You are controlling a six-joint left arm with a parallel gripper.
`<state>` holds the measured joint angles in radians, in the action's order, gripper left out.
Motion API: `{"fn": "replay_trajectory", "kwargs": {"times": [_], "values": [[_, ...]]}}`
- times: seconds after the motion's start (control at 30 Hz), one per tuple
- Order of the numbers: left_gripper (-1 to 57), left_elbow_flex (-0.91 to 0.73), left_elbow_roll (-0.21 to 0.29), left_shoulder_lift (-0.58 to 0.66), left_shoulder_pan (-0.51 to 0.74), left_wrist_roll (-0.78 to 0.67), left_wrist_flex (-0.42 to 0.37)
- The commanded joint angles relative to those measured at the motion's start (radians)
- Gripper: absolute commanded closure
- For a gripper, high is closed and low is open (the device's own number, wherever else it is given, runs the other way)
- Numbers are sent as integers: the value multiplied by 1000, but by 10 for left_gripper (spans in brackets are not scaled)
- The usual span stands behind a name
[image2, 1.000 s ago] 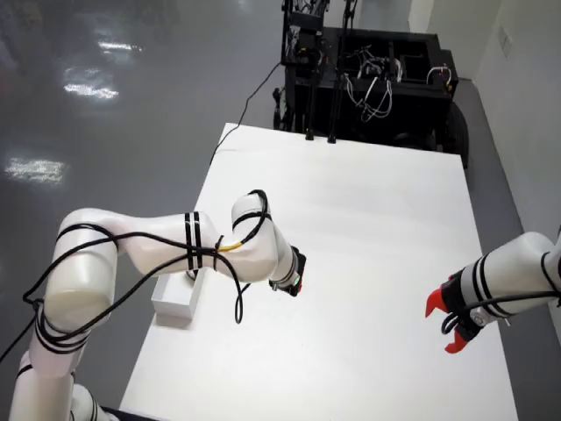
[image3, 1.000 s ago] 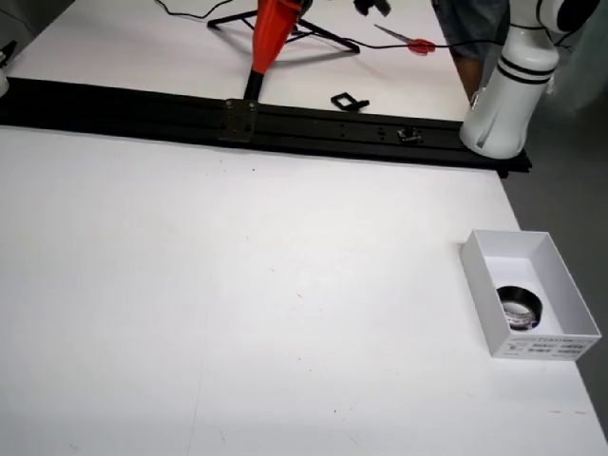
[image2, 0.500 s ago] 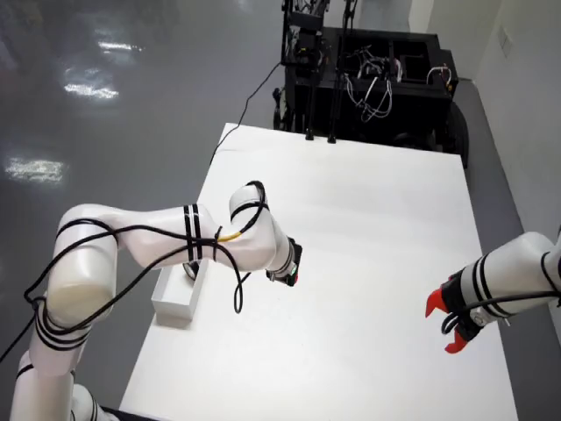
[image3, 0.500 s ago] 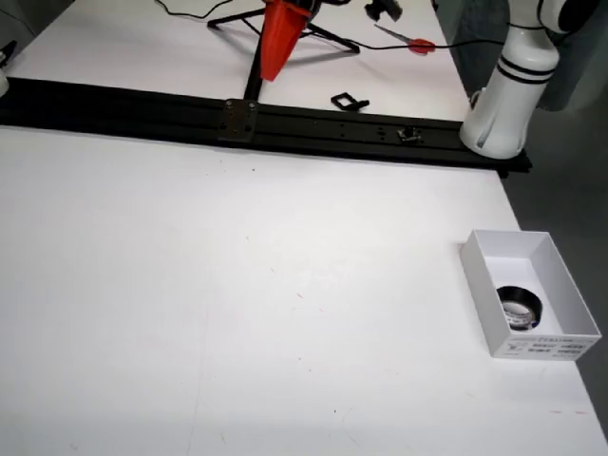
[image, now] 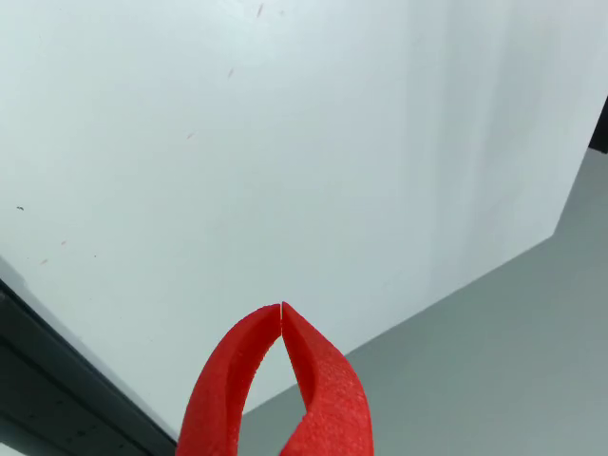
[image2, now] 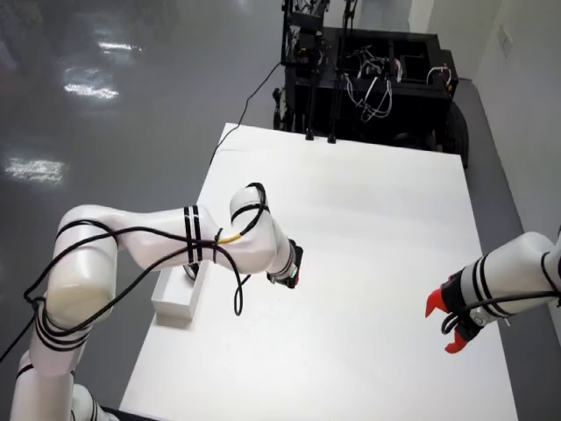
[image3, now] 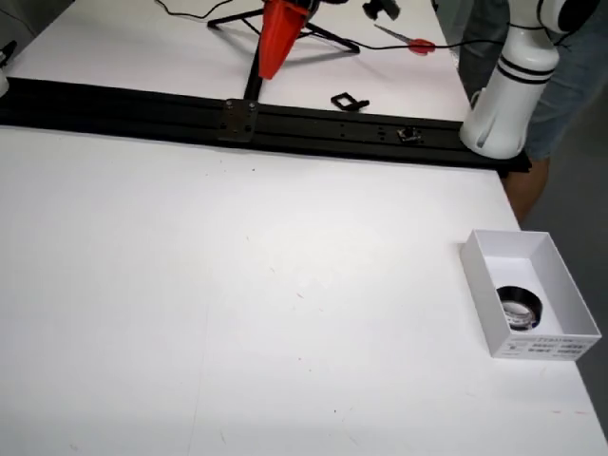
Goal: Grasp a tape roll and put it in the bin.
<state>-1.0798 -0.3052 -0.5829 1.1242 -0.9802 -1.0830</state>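
Small white label [image3: 543, 346] with dark print on the near outer wall of the white bin [image3: 568, 302], seen in the view across the table; lettering too small and blurred to read. Faint pale marking on the inner face of the black tape roll [image3: 519, 306] inside the bin, likewise unreadable. No legible text, brand, number or sign elsewhere.

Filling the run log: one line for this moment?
tape roll: in bin | gripper: shut, empty, above table
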Motion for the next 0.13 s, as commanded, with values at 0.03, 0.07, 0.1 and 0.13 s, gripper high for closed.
{"fn": "replay_trajectory", "kwargs": {"times": [0.03,0.07,0.1,0.13], "values": [[565,0,0,0,37,0,0],[565,0,0,0,37,0,0],[565,0,2,0,37,0,0],[565,0,2,0,37,0,0]]}}
